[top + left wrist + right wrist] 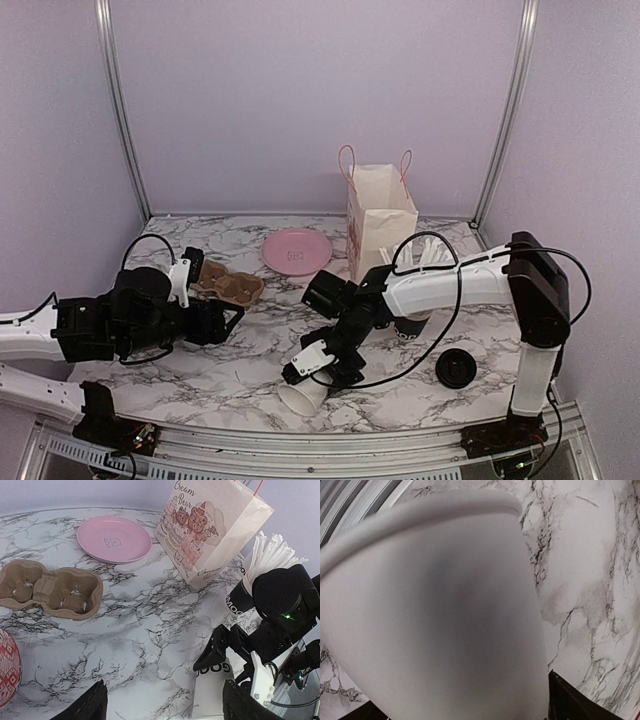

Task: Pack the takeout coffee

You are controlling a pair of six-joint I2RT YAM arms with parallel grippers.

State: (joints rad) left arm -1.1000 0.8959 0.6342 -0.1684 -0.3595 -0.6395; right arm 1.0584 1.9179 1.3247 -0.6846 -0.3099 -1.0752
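One white takeout coffee cup [303, 396] lies on its side near the table's front edge, without a lid and with its mouth toward the front left. My right gripper [322, 372] is down over it, open, its fingers straddling the base end. In the right wrist view the cup [440, 630] fills the frame, blurred, and a fingertip [572, 702] shows on each side of it. The left wrist view shows dark lettering on the cup [215, 692]. A round black lid [455, 368] lies apart at the right. My left gripper [232, 318] [165, 707] is open on nothing, near the cardboard carrier.
A brown two-cup cardboard carrier [227, 285] [50, 590] sits at the left. Behind it are a pink plate [297, 250] and an upright printed paper bag [378, 215] with handles. A black cup of white straws [260, 565] stands behind my right arm. A red patterned object [7, 667] shows at the left edge.
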